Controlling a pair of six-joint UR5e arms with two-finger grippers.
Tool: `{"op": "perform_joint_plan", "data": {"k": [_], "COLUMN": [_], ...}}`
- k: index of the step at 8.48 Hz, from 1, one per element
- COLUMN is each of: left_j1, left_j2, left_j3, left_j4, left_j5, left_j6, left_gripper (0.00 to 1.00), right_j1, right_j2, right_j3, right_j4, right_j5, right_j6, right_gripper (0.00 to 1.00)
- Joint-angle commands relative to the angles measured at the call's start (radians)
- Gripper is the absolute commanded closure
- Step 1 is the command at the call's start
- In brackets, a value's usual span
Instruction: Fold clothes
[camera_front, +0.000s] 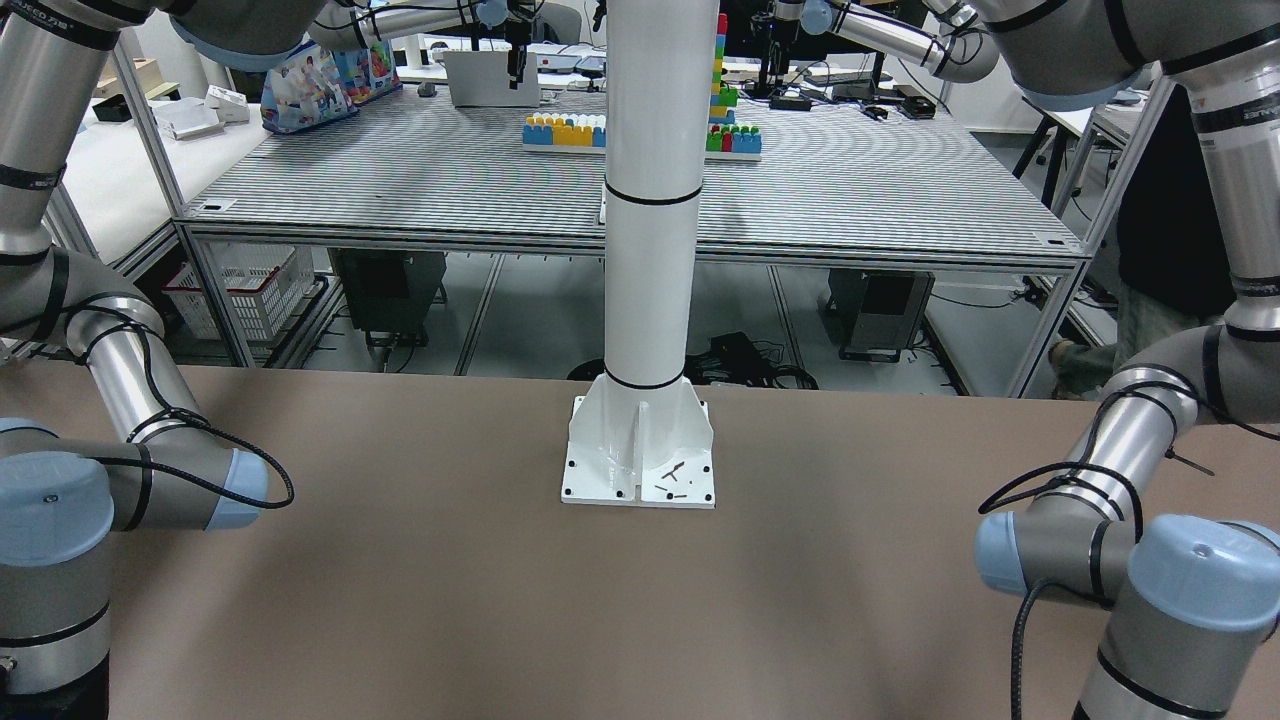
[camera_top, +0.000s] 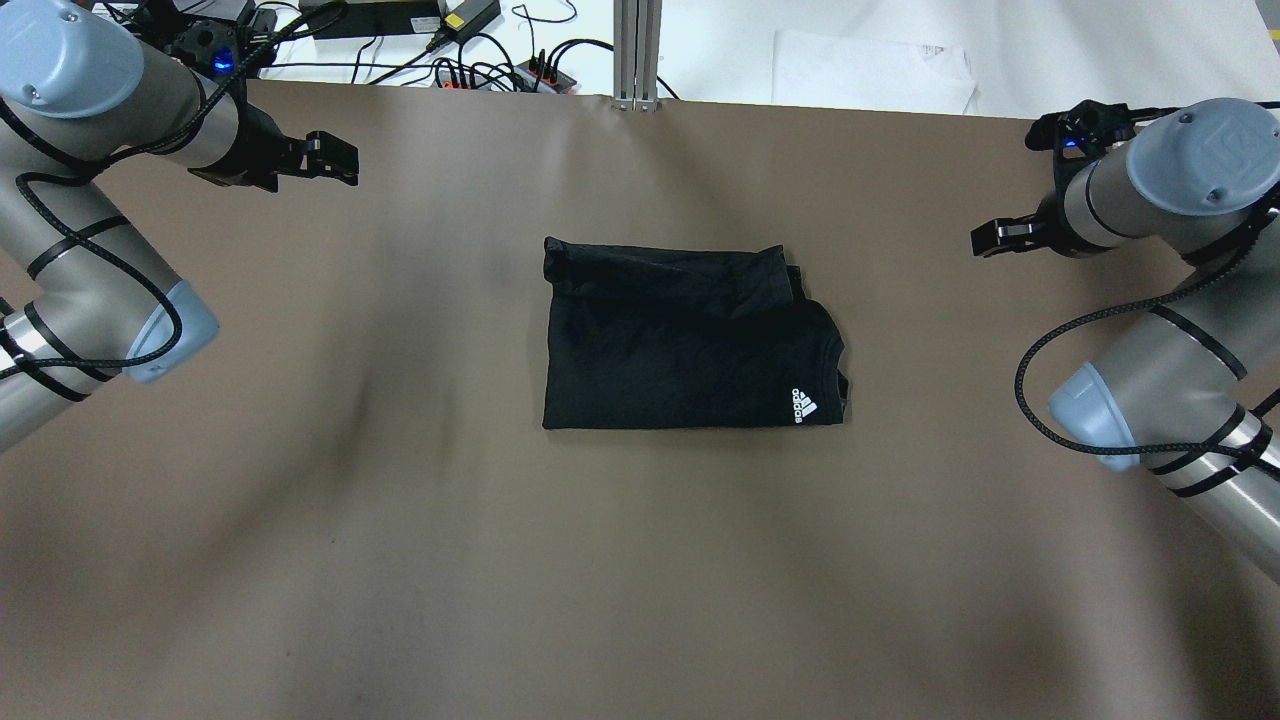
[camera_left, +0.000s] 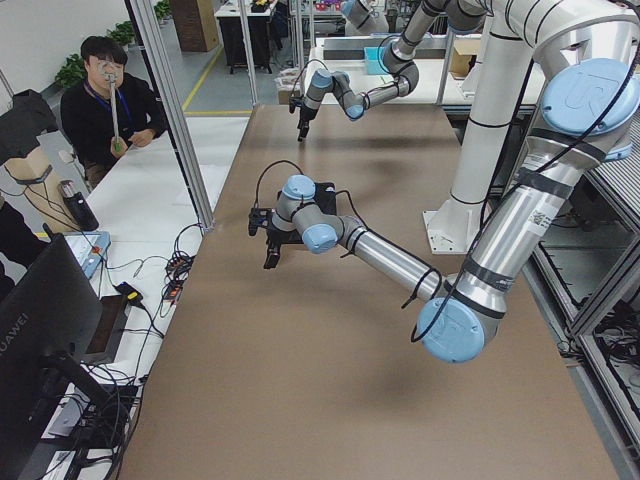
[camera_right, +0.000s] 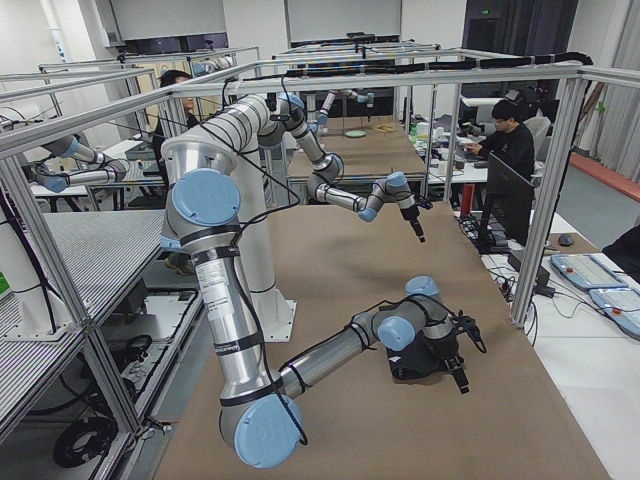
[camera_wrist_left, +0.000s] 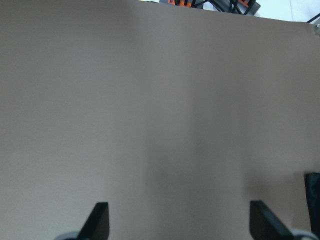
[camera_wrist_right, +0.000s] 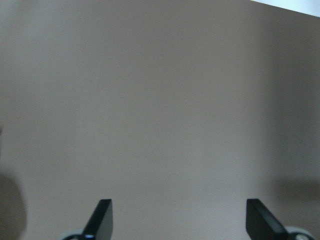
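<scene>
folded black clothes (camera_top: 690, 340) lie mid-bench (camera_top: 640, 560); left hand (camera_top: 350, 165) and right hand (camera_top: 978, 240) hover near its far corners, both spread apart, empty.

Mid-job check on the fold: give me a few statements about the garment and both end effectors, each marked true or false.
1. The black garment lies folded near the middle of the table. True.
2. The left end effector is shut on the garment. False: it is open and empty, over bare table, apart from the garment.
3. The right end effector is open and holds nothing. True.
4. The white logo sits at the garment's corner on the left arm's side. False: it is at the corner on the right arm's side, on the edge nearer the robot.
</scene>
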Motion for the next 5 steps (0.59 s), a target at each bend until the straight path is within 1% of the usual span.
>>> {"op": "perform_joint_plan", "data": {"k": [1, 2, 3, 4, 5], "left_j1": [-0.001, -0.002, -0.002, -0.013, -0.013], "left_j2": [0.068, 0.094, 0.098, 0.099, 0.137], "left_j3": [-0.121, -0.206, -0.294, -0.354, -0.383], "left_j4": [0.078, 0.176, 0.298, 0.377, 0.387], "left_j5": [-0.001, 0.003, 0.011, 0.026, 0.037], "left_j6": [0.045, 0.097, 0.132, 0.148, 0.168], "left_gripper": [0.00, 0.00, 0.00, 0.00, 0.00], "right_j1": [0.000, 0.008, 0.031, 0.041, 0.066], "right_j2": [-0.033, -0.042, -0.046, -0.070, -0.087], "right_j3": [0.024, 0.029, 0.030, 0.046, 0.058], "right_j4": [0.000, 0.000, 0.000, 0.000, -0.003], "right_j5": [0.000, -0.001, 0.003, 0.003, 0.005], "right_j6": [-0.002, -0.020, -0.058, -0.086, -0.109], "right_gripper": [0.06, 0.06, 0.06, 0.06, 0.06]}}
